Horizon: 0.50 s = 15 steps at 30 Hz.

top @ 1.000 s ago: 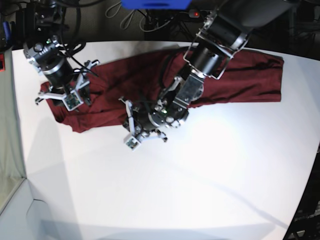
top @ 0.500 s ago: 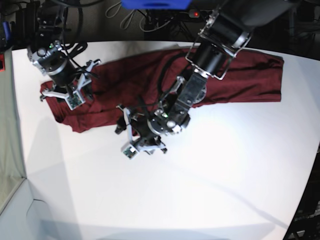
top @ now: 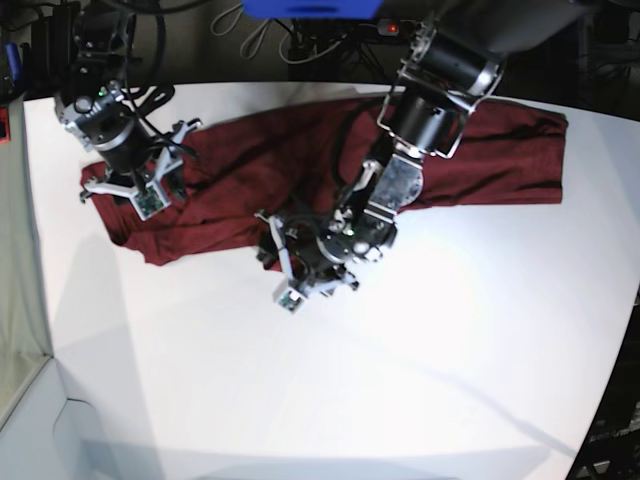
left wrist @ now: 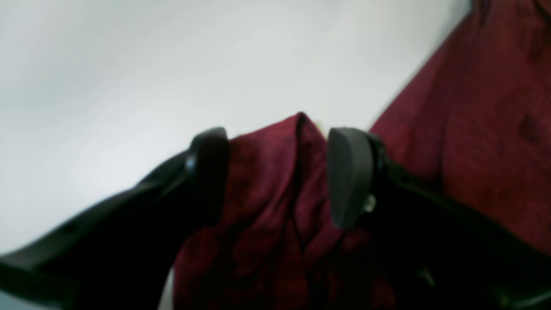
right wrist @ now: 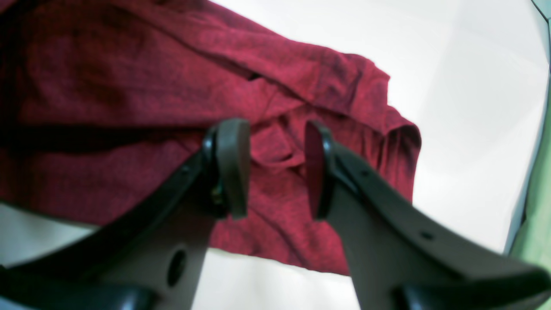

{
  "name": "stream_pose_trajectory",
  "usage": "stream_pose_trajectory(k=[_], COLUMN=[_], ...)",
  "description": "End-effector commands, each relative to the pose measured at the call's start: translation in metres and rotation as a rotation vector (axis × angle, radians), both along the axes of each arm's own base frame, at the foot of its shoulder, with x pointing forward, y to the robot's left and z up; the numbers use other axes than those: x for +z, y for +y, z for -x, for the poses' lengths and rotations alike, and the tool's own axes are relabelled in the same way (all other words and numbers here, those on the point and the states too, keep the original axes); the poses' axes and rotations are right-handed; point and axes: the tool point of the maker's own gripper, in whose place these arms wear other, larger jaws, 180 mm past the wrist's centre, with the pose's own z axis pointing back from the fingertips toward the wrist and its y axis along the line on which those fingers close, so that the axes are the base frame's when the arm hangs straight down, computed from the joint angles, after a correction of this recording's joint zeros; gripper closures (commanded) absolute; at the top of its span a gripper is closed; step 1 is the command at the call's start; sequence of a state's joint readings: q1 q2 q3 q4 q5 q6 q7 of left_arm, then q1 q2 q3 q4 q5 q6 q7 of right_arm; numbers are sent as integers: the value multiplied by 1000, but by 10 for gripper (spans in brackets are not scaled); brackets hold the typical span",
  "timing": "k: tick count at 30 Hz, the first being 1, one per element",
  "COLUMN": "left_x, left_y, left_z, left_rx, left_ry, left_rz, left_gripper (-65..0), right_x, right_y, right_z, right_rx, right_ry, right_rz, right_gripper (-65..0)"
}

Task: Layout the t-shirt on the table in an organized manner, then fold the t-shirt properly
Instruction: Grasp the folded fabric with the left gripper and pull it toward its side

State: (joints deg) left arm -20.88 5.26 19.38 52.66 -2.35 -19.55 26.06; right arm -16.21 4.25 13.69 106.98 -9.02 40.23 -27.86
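The maroon t-shirt [top: 500, 150] lies rumpled in a long band across the far part of the white table [top: 400, 380]. My left gripper [top: 290, 275] sits at the shirt's near edge, mid-table. In the left wrist view this gripper [left wrist: 277, 172] is open, and a raised fold of the t-shirt [left wrist: 275, 181] stands loosely between its fingers [left wrist: 348, 172]. My right gripper [top: 145, 195] hovers over the shirt's bunched left end. In the right wrist view it [right wrist: 275, 170] is partly open well above the crumpled t-shirt [right wrist: 129, 77], holding nothing.
Dark cables and equipment [top: 300, 40] crowd the space behind the table's far edge, with a blue object [top: 310, 8] at top. A greenish wall [right wrist: 538, 215] borders the table near the right gripper. The table's curved edge [top: 615, 340] runs down the right.
My left gripper has opened and let go of the shirt fold, then shifted slightly right. The right arm sank a little toward the back, then stayed still.
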Motion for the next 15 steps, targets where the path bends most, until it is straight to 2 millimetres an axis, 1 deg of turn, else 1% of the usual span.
stream_pose_trajectory(k=[1,3,5,6,9,12,15], left_x=[16,17,17,17,18,21,27], left_y=[-7,-8,-8,-8,-7,-9,-12], left_z=[-11,-12,-12,-13,-14,-15,-16], left_rx=[-5,-3,-4,-2,4,3,4], left_ry=[-47,-57,-59,-59,-60,-68,-77], left_rz=[27,38,38,38,44,52,67], left_gripper=[-357,-355,-323,-288,-132,-63,-36], right_x=[12,12,12,12,12,12,12], right_y=[2,2,2,2,2,2,2], right_z=[-7,-7,-7,-7,-7,-7,-7], right_rx=[8,8,8,8,8,8,8], right_ry=[-47,-49,-49,-49,-49,-49,-49], right_rz=[-13,-14,-14,-14,-14,-14,-14], right_gripper=[-227,-227,-227,-227,-227,-227,-227])
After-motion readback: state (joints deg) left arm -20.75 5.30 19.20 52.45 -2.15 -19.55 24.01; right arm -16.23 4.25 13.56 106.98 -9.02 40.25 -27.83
